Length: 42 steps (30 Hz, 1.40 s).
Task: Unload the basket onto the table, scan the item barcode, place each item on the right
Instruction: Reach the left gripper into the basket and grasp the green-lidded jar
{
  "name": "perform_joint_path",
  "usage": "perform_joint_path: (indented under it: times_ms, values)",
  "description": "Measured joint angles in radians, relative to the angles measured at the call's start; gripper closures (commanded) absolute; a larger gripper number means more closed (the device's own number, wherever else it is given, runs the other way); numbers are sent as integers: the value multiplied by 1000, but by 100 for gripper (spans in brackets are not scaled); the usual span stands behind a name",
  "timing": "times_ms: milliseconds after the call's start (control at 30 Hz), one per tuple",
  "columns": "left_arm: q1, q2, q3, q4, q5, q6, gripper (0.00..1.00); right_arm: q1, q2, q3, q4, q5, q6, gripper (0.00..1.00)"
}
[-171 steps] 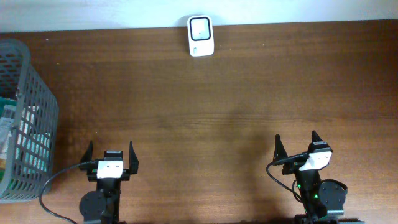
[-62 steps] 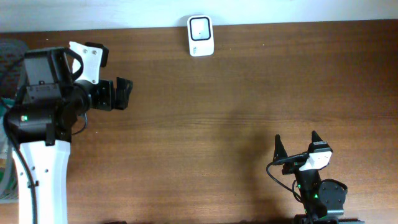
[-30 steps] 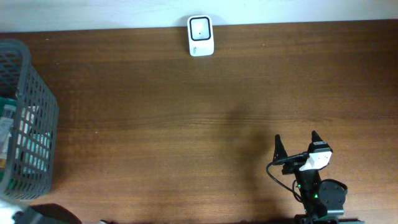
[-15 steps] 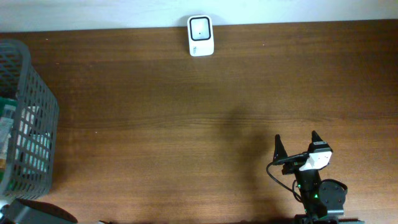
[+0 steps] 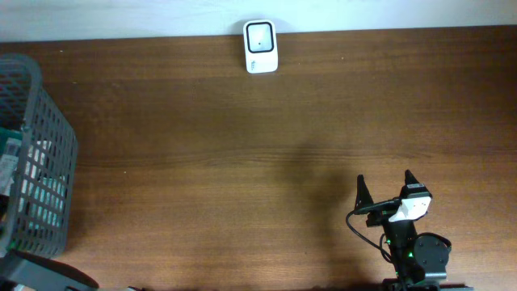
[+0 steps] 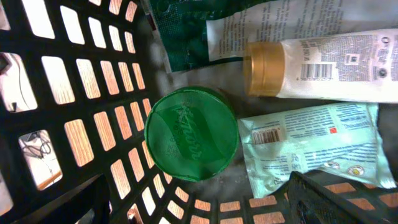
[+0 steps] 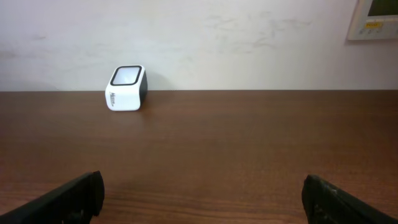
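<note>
Though apart, like the right fingers [image 7: 74, 193], left fingers [image 6: 336, 199] at basket [image 6: 56, 124] mesh; green lid [image 6: 191, 134], barcoded tube [image 6: 336, 62], barcoded packet [image 6: 311, 146], print illegible.

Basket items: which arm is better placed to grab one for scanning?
Left. Its fingers stand open at the basket, facing the green lid, tube and packet. The right arm sits across the table, far from the basket.

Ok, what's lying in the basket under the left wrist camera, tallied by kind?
Soft packets: 2, a dark green pouch and a pale green packet
Tubes: 1, a white plastic tube with a gold cap
Tubs: 1, a round green-lidded plastic tub
Total: 4 visible
</note>
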Motion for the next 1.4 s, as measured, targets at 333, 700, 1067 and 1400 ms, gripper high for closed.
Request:
perform_joint_path:
  times_ms: [333, 700, 1067, 1400]
  values:
    - [0, 80, -6, 18, -30, -16, 14, 0, 0, 0, 0, 0, 0, 1]
    - [3, 153, -10, 19, -49, -57, 20, 0, 0, 0, 0, 0, 0, 2]
    - [3, 153, -66, 75, -45, -76, 23, 0, 0, 0, 0, 0, 0, 2]
    - [4, 153, -69, 109, -45, -76, 18, 0, 0, 0, 0, 0, 0, 2]
